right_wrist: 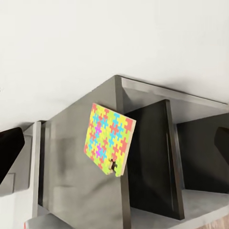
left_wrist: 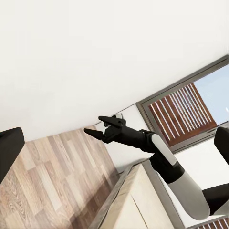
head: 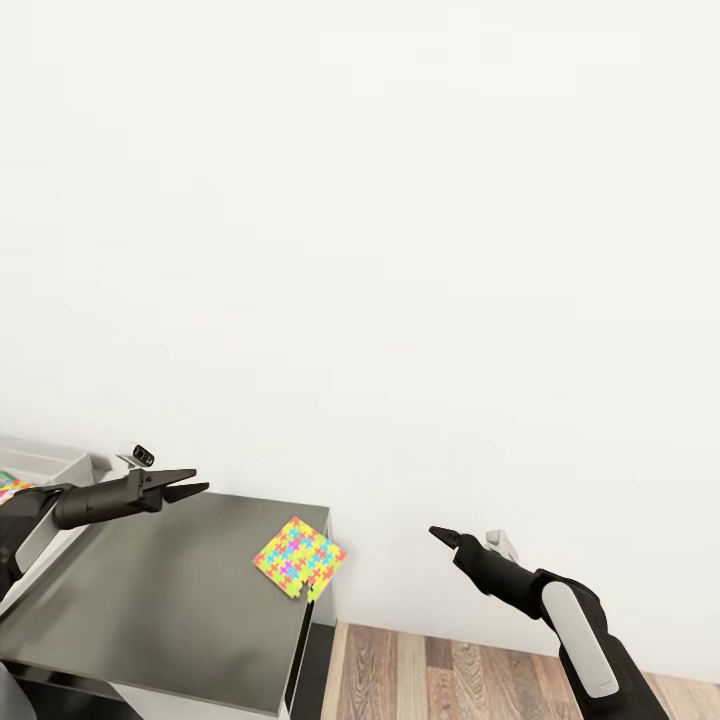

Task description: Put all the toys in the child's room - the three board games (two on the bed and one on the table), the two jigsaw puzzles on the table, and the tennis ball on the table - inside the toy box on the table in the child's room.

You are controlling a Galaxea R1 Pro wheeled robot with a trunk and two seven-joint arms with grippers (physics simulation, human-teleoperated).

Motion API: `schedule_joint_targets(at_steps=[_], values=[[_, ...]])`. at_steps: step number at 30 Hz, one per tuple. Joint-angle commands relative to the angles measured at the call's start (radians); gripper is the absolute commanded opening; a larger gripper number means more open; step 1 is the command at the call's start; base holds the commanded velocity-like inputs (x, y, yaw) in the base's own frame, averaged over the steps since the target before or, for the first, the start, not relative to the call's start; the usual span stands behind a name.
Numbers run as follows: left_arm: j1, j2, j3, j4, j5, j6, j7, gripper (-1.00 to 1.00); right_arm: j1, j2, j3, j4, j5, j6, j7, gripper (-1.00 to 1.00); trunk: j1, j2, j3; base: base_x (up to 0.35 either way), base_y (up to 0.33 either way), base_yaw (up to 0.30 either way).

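One jigsaw puzzle (head: 300, 558), a bright multicolour square, lies on the low dark grey unit (head: 160, 610), its corner slightly over the unit's right edge. The right wrist view looks at the same jigsaw puzzle (right_wrist: 109, 138). At the far left, the light grey toy box (head: 48, 462) holds a strip of multicolour pattern (head: 10, 486). My left gripper (head: 195, 490) hovers open over the unit, left of the puzzle. My right gripper (head: 440, 534) hangs open in the air to the puzzle's right, beyond the unit's edge, pointing towards it. The left wrist view shows the right gripper (left_wrist: 97, 125) with fingers apart.
A plain white wall stands close behind the unit. Wood plank floor (head: 450, 680) lies to the unit's right. The unit's side has open dark shelf compartments (right_wrist: 191, 157). A window with slatted blinds (left_wrist: 183, 112) appears in the left wrist view.
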Motion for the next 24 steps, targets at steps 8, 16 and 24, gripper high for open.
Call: schedule_joint_targets(at_steps=[8,16,24], values=[[-0.001,0.001,-0.005,0.000,0.004,0.011,-0.004,1.00,-0.001,0.000,-0.002,0.000,0.004,0.006,0.006,1.00,0.001,-0.002,-0.002,0.000,0.000,0.000],[-0.001,0.001,-0.005,0.000,0.004,0.011,-0.004,1.00,-0.001,0.001,-0.002,0.000,0.005,0.005,0.005,1.00,0.001,-0.002,-0.002,0.000,0.000,0.000],[-0.001,0.001,-0.006,0.000,0.006,0.011,-0.004,1.00,-0.007,0.008,0.008,0.032,0.006,-0.002,0.000,1.00,0.001,-0.002,-0.002,0.000,0.000,0.000]])
